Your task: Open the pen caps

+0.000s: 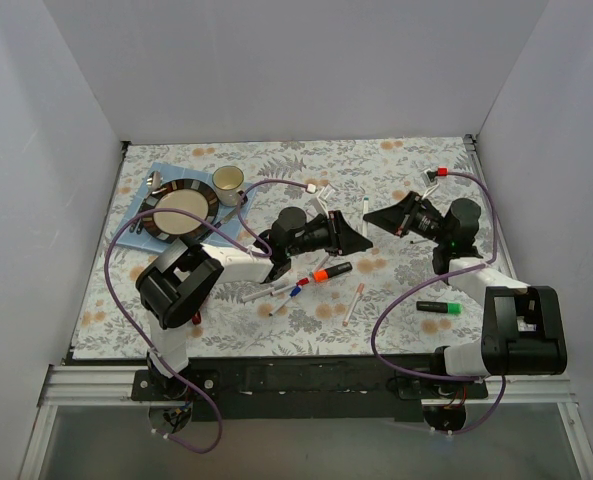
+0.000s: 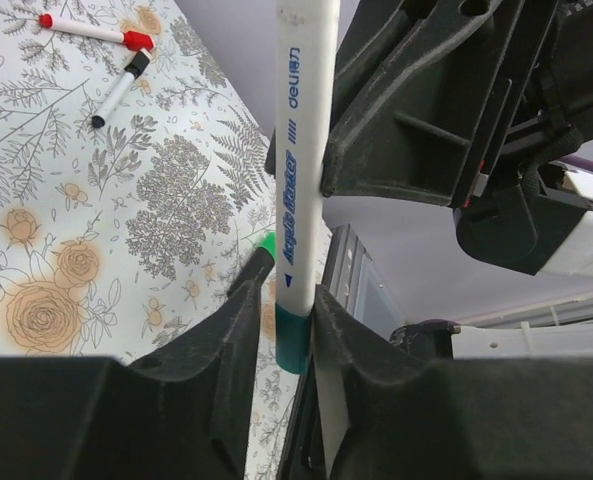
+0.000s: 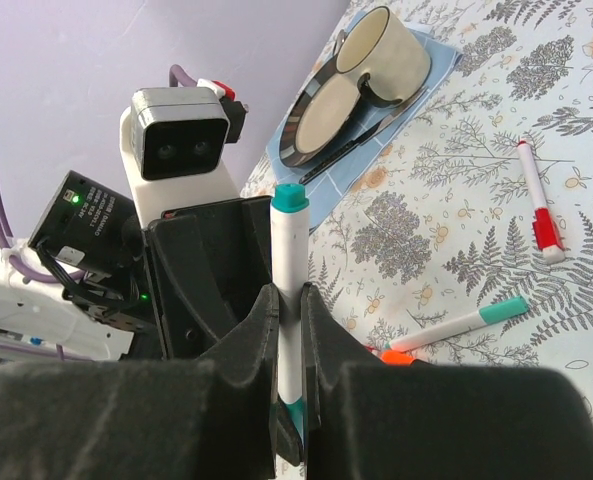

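Observation:
My right gripper holds one thin white pen (image 2: 301, 180) in the air over the middle of the table. My left gripper (image 2: 281, 320) is closing on the pen's end with the teal cap (image 2: 294, 340). My right gripper (image 3: 290, 310) is shut on the white barrel (image 3: 288, 260), a teal end (image 3: 290, 197) beyond it and another teal end (image 3: 296, 415) near its palm. In the top view the left gripper (image 1: 352, 236) and right gripper (image 1: 380, 217) meet tip to tip. An orange-capped black marker (image 1: 328, 272) and a green-capped one (image 1: 440, 307) lie on the table.
A red-capped white pen (image 1: 354, 302) and several thin pens (image 1: 281, 291) lie near the front middle. A teal-capped pen (image 3: 461, 323) and a red-capped pen (image 3: 539, 205) lie below the grippers. A plate (image 1: 183, 212), a mug (image 1: 228, 183) and a blue cloth (image 1: 166, 175) stand at back left.

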